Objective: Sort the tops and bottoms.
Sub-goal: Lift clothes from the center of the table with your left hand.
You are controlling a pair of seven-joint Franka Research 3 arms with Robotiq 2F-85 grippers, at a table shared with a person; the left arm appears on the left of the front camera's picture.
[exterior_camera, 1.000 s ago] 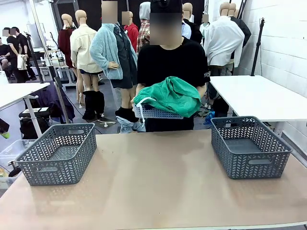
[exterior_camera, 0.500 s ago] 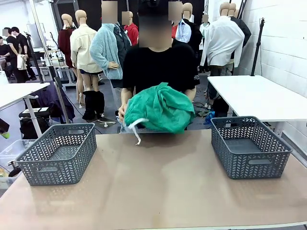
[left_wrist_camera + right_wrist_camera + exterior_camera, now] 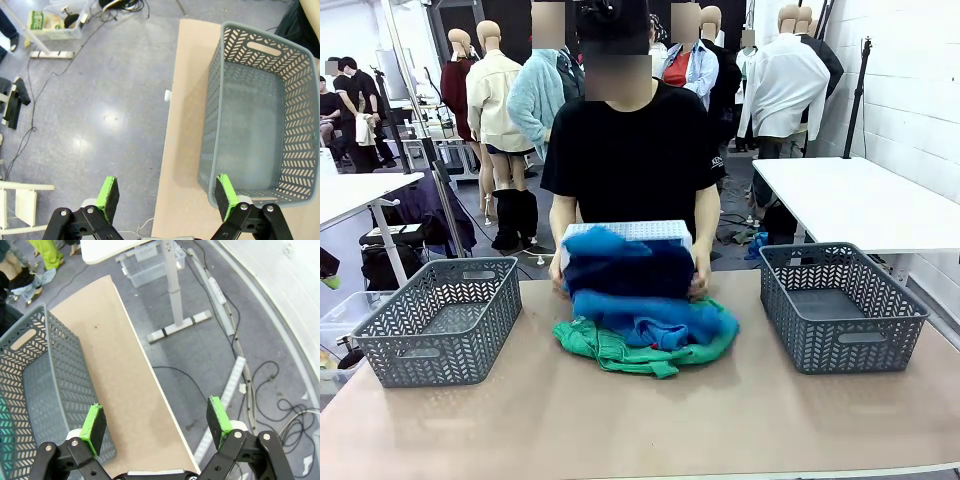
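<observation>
A heap of clothes lies on the table's far middle in the front view. Bright green shorts (image 3: 620,352) are at the bottom, a bright blue top (image 3: 655,320) lies on them, and dark navy cloth (image 3: 630,272) with more blue sits above. A person holds an upturned white basket (image 3: 625,231) over the heap, hands (image 3: 700,285) at its sides. My left gripper (image 3: 166,192) is open above the table's left edge beside a grey basket (image 3: 250,100). My right gripper (image 3: 156,420) is open above the table's right edge beside the other grey basket (image 3: 35,370).
Two empty grey baskets stand on the tan table (image 3: 650,420), one at the left (image 3: 440,318) and one at the right (image 3: 842,305). A white side table (image 3: 860,200) stands behind the right one. Floor with cables lies beyond both table edges.
The person has brought the white basket down to the table and turned it over. The clothes now lie in a heap, with the green shorts underneath instead of on top.
</observation>
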